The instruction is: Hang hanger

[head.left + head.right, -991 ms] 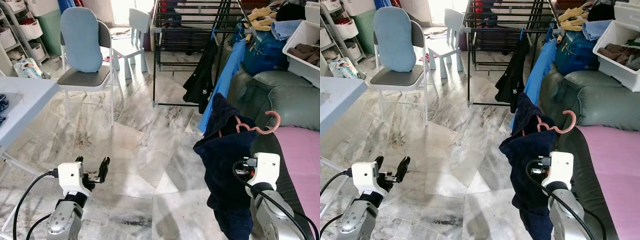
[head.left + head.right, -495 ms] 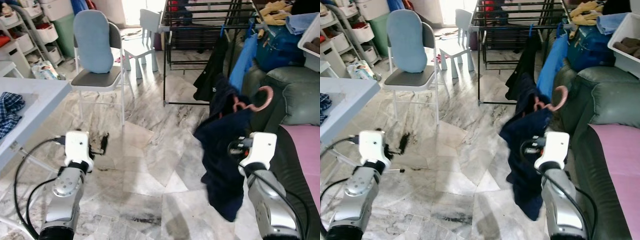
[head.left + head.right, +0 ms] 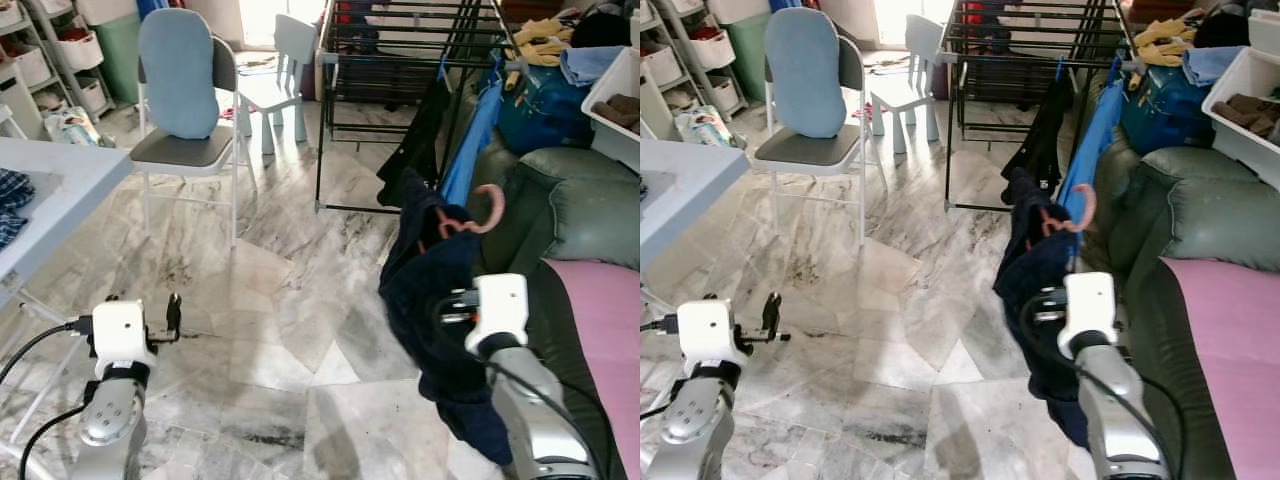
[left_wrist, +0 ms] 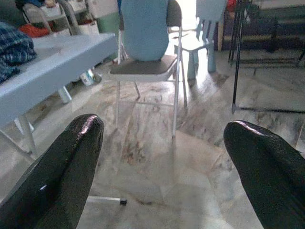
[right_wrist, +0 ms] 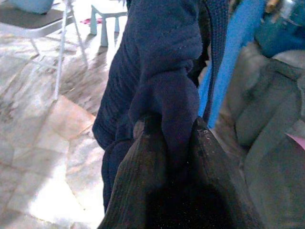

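Observation:
A pink hanger (image 3: 478, 212) carries a dark navy garment (image 3: 437, 300), and my right gripper (image 5: 169, 148) is shut on it, holding it up over the floor at the right, beside the sofa. The hanger's hook (image 3: 1081, 208) sticks up above the cloth. Beyond it stands a black drying rack (image 3: 400, 45) with a black garment (image 3: 422, 125) and a blue one (image 3: 468, 135) hanging from its near rail. My left gripper (image 4: 162, 157) is open and empty, low at the left above the marble floor.
A grey-green sofa (image 3: 580, 210) with a pink cover (image 3: 605, 320) runs along the right. A chair with a light blue cushion (image 3: 180, 75) and a small white chair (image 3: 275, 85) stand ahead on the left. A white table (image 3: 45, 190) juts in from the left.
The camera has swung and the whole scene shifted. The hanger with the navy garment stays in my right gripper, now a little higher in view; the left gripper points more forward.

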`<state>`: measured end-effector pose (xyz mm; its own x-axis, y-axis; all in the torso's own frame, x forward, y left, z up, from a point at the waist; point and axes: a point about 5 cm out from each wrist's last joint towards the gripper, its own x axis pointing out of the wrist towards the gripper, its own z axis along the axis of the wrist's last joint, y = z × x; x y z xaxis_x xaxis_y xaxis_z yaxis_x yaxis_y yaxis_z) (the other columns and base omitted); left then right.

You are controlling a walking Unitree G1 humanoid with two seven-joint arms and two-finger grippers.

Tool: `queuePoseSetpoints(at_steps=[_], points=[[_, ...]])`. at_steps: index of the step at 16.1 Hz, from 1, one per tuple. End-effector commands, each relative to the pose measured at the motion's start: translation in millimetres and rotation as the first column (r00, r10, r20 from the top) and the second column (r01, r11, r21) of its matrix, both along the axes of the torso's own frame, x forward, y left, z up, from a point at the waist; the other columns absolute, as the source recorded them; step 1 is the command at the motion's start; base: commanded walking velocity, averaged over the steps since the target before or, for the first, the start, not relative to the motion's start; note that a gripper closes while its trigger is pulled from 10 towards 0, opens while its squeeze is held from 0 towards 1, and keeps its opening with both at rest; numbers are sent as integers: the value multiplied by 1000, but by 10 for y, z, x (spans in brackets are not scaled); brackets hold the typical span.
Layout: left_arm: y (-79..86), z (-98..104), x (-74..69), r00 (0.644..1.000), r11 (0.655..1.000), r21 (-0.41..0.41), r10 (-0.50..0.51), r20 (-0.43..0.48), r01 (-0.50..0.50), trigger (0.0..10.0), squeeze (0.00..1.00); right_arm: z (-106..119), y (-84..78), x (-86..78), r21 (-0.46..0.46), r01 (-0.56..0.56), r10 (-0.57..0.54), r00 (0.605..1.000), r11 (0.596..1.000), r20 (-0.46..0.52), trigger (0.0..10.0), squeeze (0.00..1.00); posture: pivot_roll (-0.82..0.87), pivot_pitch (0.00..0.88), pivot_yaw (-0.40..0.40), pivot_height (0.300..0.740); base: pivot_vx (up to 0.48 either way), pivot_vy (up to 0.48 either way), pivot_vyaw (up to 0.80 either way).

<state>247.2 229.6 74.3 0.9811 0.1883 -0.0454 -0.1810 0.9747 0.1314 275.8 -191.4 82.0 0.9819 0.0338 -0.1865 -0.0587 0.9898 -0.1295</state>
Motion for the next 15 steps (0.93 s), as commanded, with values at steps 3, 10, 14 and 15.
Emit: queuePoseSetpoints(at_steps=[3, 10, 14, 15], points=[[-137, 90, 100, 998, 998, -21, -58, 27, 58, 10000, 0, 131, -5, 15, -1, 13, -13, 998, 1000, 54, 10000, 0, -134, 0, -1, 740, 0, 0, 0], [-222, 120, 172, 995, 994, -34, -99, 30, 100, 10000, 0, 145, 27, 0, -36, 4, -2, 998, 999, 69, 10000, 0, -141, 0, 21, 740, 0, 0, 180], [-261, 126, 169, 994, 994, -21, -110, 28, 111, 10000, 0, 101, 25, -41, 21, 10, -11, 999, 1000, 49, 10000, 0, -129, 0, 19, 740, 0, 0, 0], [-239, 120, 162, 994, 994, -7, -105, 21, 105, 10000, 0, 88, 43, -37, 8, -1, 1, 999, 1000, 41, 10000, 0, -127, 0, 17, 740, 0, 0, 0]])
